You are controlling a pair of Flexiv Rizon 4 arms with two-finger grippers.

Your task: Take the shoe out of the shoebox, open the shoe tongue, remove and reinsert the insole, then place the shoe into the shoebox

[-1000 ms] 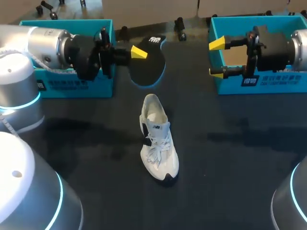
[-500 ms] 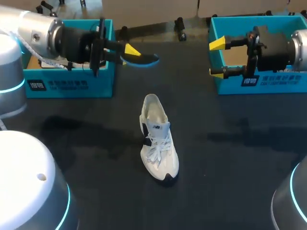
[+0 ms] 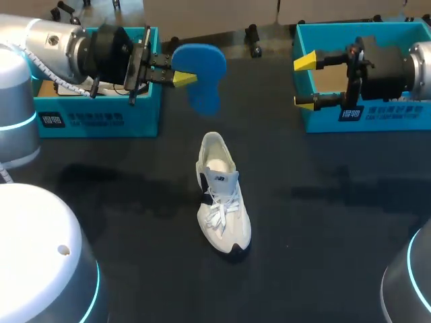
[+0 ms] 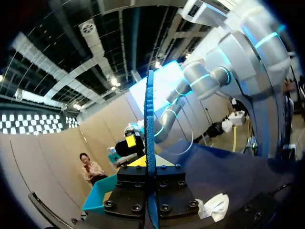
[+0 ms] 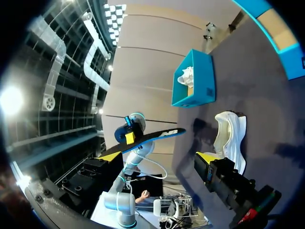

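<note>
A white shoe lies on the dark table mid-scene, its toe toward the near edge. Above and behind it, my left gripper is shut on the insole, held in the air with its blue underside showing. In the left wrist view the insole stands edge-on between the fingers, and the shoe lies below. My right gripper hangs open and empty in front of the right shoebox. From the right wrist view, the insole and the shoe lie ahead of the open gripper.
A teal shoebox with white paper inside stands at the back left, behind my left arm. The second teal shoebox stands at the back right. Both also show in the right wrist view: the left box and the right box's corner.
My left gripper has turned the insole over: first its black top showed, then its edge, now its blue underside. The arm stayed nearly in place. The right arm has not moved.
</note>
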